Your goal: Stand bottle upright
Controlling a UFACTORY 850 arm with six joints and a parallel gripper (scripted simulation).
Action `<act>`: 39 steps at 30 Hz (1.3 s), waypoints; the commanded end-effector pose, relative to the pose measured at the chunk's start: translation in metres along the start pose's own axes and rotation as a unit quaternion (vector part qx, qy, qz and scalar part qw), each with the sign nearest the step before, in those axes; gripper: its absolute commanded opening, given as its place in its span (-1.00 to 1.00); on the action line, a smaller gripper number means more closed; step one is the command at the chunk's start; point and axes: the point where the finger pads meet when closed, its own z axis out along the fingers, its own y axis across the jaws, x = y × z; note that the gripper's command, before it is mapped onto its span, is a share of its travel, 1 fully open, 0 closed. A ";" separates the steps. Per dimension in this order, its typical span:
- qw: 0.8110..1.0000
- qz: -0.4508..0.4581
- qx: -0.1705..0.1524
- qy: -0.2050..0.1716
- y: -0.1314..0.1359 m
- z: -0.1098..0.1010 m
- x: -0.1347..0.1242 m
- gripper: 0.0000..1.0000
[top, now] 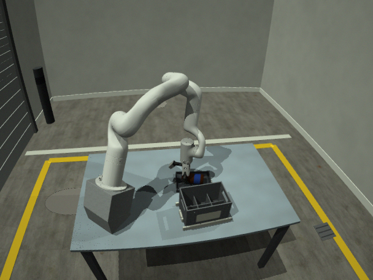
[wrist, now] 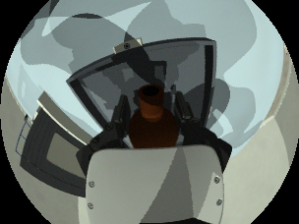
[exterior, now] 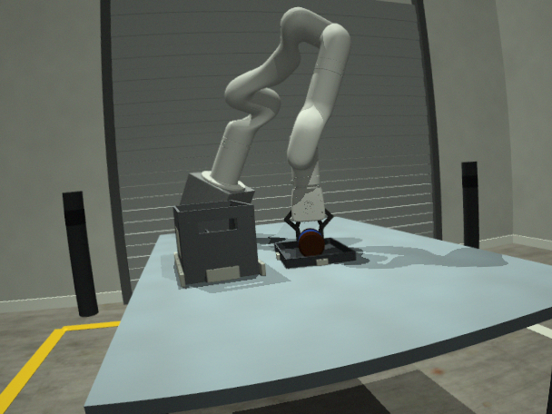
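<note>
The brown bottle with a blue band lies on its side in the shallow black tray. In the wrist view its neck points up the picture. My gripper points straight down over the bottle. Its fingers are open and reach down on either side of the bottle's body, near the neck end, without closing on it.
A dark grey crate with inner dividers stands on the table right beside the tray. The robot's base block sits at the table's left.
</note>
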 end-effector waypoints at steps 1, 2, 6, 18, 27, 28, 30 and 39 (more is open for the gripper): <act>1.000 0.000 0.000 -0.001 0.000 0.000 -0.001 0.30; 1.000 0.000 0.000 -0.001 0.000 0.000 -0.001 0.30; 1.000 0.000 0.000 -0.001 0.000 0.000 -0.001 0.30; 1.000 0.000 0.000 -0.001 0.000 0.000 -0.001 -1.00; 1.000 0.000 0.000 -0.001 0.000 0.000 -0.001 -1.00; 1.000 0.000 0.000 -0.001 0.000 0.000 -0.001 -1.00; 1.000 0.000 0.000 -0.001 0.000 0.000 -0.001 -1.00; 1.000 0.000 0.000 -0.001 0.000 0.000 -0.001 -1.00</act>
